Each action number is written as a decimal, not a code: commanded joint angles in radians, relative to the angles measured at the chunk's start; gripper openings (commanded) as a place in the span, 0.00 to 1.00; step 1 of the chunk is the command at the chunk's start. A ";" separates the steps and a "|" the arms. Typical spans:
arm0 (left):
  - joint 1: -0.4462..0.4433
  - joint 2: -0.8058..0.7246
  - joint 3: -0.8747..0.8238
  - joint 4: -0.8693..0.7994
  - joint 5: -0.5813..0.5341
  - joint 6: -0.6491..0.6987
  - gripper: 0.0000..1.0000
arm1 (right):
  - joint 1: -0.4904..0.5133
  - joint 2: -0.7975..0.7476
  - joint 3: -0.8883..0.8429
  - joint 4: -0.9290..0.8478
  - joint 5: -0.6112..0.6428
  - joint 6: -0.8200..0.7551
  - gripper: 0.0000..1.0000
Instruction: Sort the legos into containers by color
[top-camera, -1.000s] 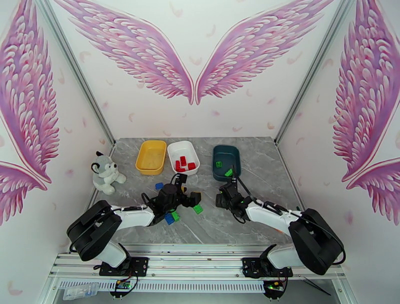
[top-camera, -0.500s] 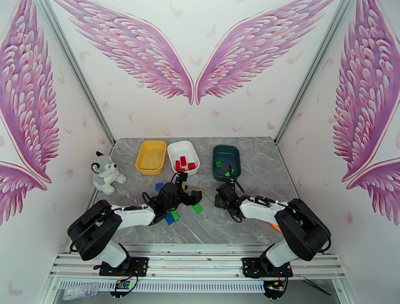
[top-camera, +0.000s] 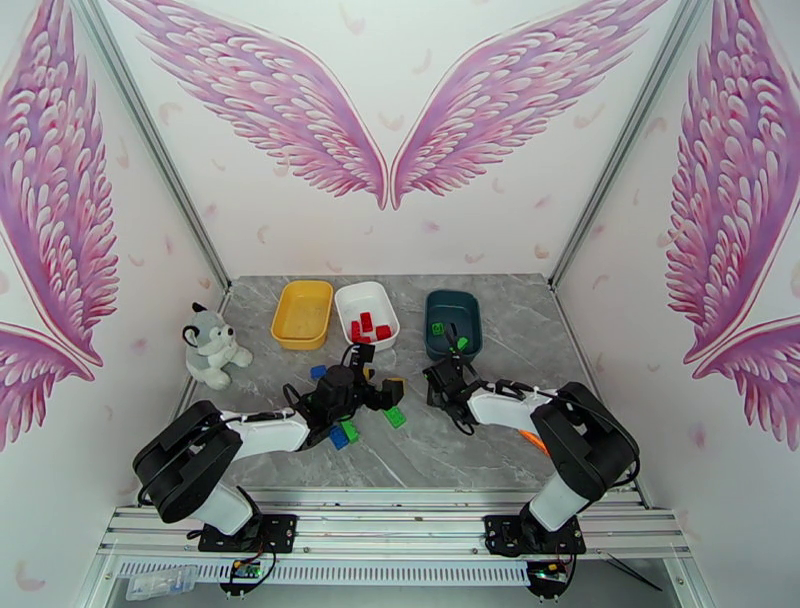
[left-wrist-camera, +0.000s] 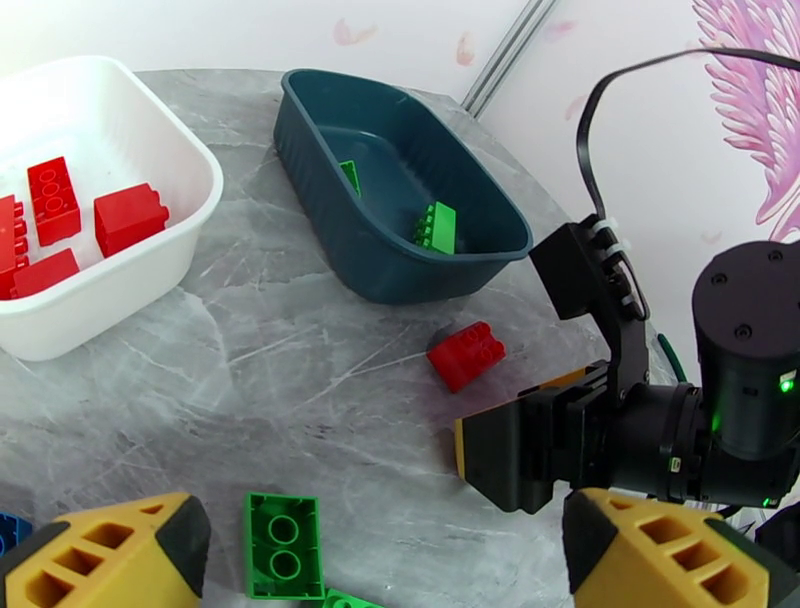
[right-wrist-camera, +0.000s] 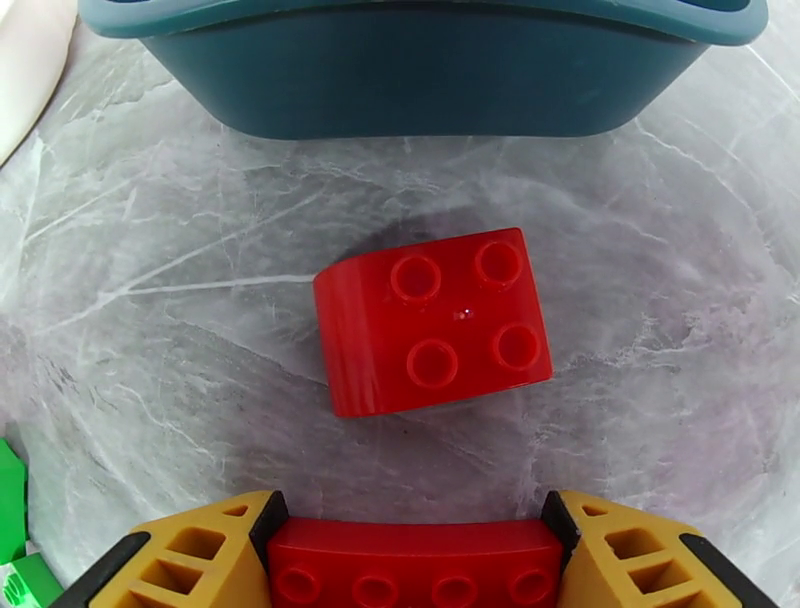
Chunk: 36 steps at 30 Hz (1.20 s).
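There are three containers: one yellow tray (top-camera: 302, 310), one white tray (top-camera: 365, 298) and one teal tray (top-camera: 450, 305). In the white tray I count four red legos (left-wrist-camera: 130, 218). In the teal tray I count two green legos (left-wrist-camera: 437, 225). On the desk (top-camera: 520, 330) the top view lets me count one loose red lego (right-wrist-camera: 432, 320), two loose green legos (top-camera: 396, 417) and two blue legos (top-camera: 318, 372); more may be hidden under the left arm (top-camera: 250, 430). One held red lego (right-wrist-camera: 415, 570) sits between the right fingers (right-wrist-camera: 190, 560). That makes six red, four green and two blue. There is one plush husky (top-camera: 212, 345).
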 joint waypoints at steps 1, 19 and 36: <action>0.017 -0.023 0.009 -0.003 0.007 0.002 0.99 | 0.031 -0.030 -0.010 0.007 -0.070 0.011 0.54; 0.251 -0.061 -0.161 0.166 0.132 -0.149 0.99 | 0.044 0.064 0.407 0.060 -0.355 -0.073 0.43; 0.262 -0.425 -0.293 -0.059 0.031 -0.079 0.99 | 0.043 0.528 1.168 -0.258 -0.320 -0.189 0.75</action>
